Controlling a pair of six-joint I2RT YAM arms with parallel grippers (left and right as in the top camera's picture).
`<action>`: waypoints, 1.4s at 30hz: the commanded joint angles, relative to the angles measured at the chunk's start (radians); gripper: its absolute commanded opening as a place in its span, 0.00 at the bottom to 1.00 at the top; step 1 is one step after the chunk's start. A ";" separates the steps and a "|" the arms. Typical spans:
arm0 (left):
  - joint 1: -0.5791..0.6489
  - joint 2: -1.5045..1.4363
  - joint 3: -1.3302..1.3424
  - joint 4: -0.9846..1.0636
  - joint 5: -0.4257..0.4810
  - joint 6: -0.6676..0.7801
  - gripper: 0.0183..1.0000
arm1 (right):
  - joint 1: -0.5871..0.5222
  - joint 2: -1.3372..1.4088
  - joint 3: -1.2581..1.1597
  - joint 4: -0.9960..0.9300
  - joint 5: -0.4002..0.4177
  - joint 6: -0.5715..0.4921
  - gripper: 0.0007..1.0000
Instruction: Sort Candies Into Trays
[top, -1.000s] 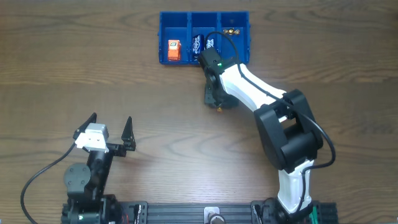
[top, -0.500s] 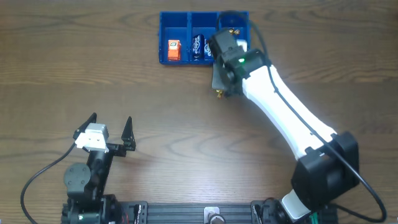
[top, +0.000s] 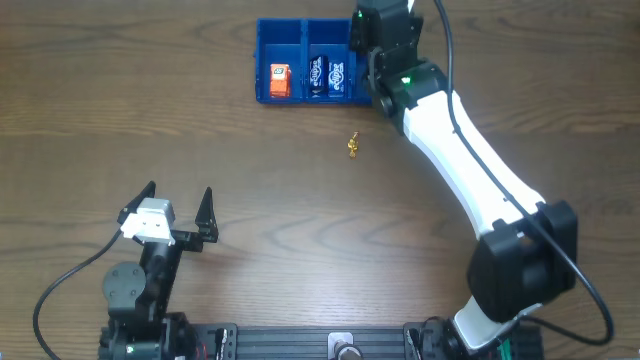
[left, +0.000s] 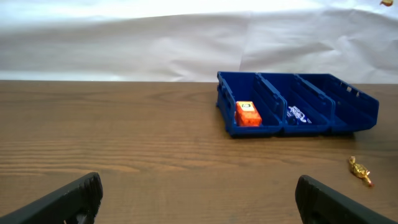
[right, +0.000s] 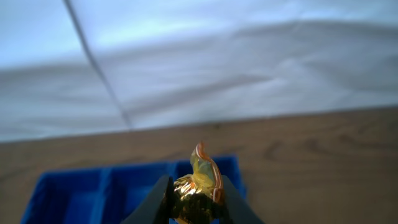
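Observation:
A blue three-compartment tray (top: 261, 60) stands at the table's far middle. Its left bin holds an orange candy (top: 279, 81), and blue-wrapped candies (top: 328, 72) lie in the middle bin. My right gripper (right: 194, 188) is shut on a gold-wrapped candy (right: 199, 180), held above the tray's (right: 74, 193) right end. In the top view the right arm's wrist (top: 382, 30) covers the right bin. Another gold candy (top: 352, 146) lies on the wood just in front of the tray. My left gripper (top: 178, 201) stands open at the near left, holding nothing.
The left wrist view looks across bare wood to the tray (left: 311, 129), the orange candy (left: 248, 113) and the loose gold candy (left: 360, 170). A white sheet hangs behind the table's far edge.
The right arm rose from the table in front of the tray and swung up over the tray's right end, uncovering one gold candy on the wood. The left arm kept still.

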 joint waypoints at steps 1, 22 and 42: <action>0.006 -0.007 -0.021 -0.032 0.018 0.014 1.00 | -0.027 0.098 0.009 0.032 0.038 -0.072 0.10; 0.006 -0.007 -0.021 -0.032 0.018 0.014 1.00 | -0.044 0.199 0.005 -0.153 0.019 0.101 0.08; 0.006 -0.007 -0.021 -0.032 0.018 0.014 1.00 | -0.039 0.198 0.005 -0.222 0.019 0.097 0.87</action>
